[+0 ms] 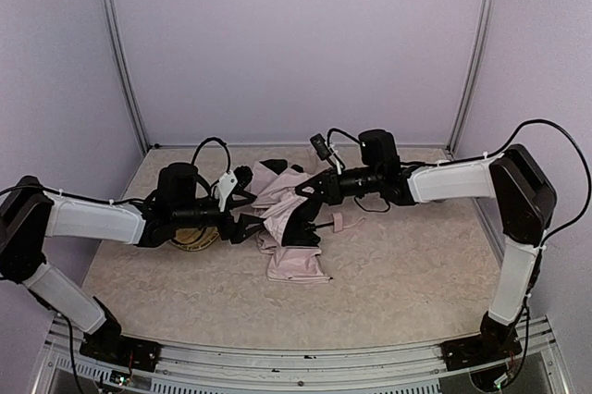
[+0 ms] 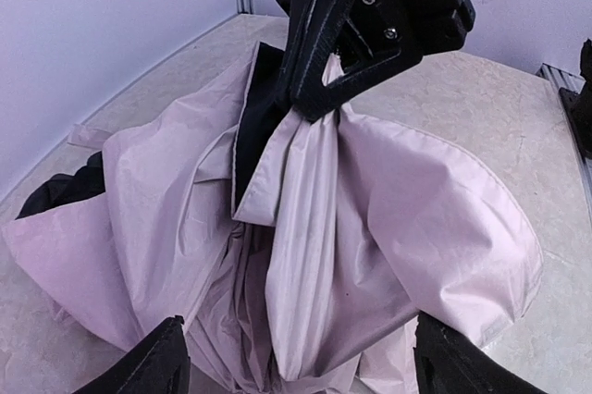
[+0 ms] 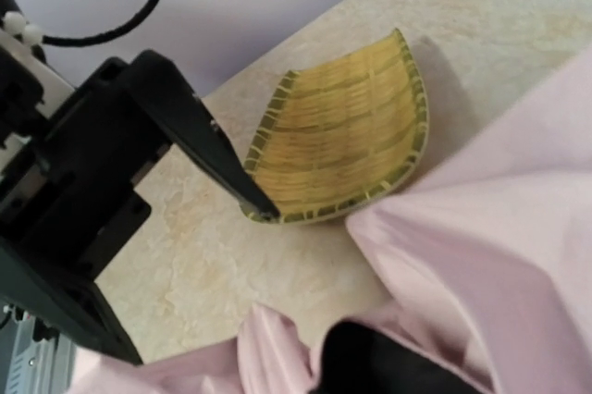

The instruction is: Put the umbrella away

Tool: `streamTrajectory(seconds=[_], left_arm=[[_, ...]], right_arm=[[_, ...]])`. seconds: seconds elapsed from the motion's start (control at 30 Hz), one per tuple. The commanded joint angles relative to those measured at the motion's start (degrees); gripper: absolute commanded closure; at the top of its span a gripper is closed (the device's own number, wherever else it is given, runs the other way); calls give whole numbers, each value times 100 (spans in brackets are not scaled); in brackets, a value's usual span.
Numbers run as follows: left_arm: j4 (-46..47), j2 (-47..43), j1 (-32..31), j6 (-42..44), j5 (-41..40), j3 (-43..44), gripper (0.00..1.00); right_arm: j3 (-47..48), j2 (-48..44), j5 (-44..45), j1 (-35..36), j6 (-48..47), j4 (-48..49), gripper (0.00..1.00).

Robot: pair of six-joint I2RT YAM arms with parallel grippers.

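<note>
Jaws of the right gripper [image 2: 324, 103] are pinching a fold of the limp, light umbrella [image 2: 407, 218] between the spread jaws of the left gripper [image 2: 310, 366], its thin fabric likely slipping unless gathered thickly.

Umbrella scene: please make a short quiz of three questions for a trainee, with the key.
1. True or false: the umbrella is neatly folded and strapped shut.
2. Which gripper pinches its pink fabric? A) left B) right C) neither
3. Fill the gap: the woven tray is ____ in colour.
Key: 1 false; 2 B, the right gripper; 3 yellow.
</note>
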Motion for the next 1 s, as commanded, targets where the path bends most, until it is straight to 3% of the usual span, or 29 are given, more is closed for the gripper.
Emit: streamTrajectory(seconds=[0.0, 0.17, 0.4, 0.7, 0.73, 0.8, 0.97], left_arm=[[-414, -111, -36, 453, -354, -6, 18], [-166, 513, -262, 465, -655, 387, 19], [60, 1049, -514, 555, -930, 879, 22], [-605, 550, -645, 727, -880, 977, 21], [-824, 443, -705, 813, -889, 981, 20], [-1177, 234, -860, 994, -918, 1021, 19], [-1603, -4, -1355, 1395, -1304, 1074, 17]], right_arm=[[397, 373, -138, -50, -231, -151, 100], [753, 1019, -96, -50, -102, -62, 95], [1233, 1733, 251, -59, -91, -563, 75], [1916, 880, 752, -288, -833, -2295, 39], [1914, 713, 840, -366, -861, -2482, 31], [1871, 437, 928, -593, -908, -2844, 2], [1395, 47, 1215, -1077, -1531, -3332, 0]])
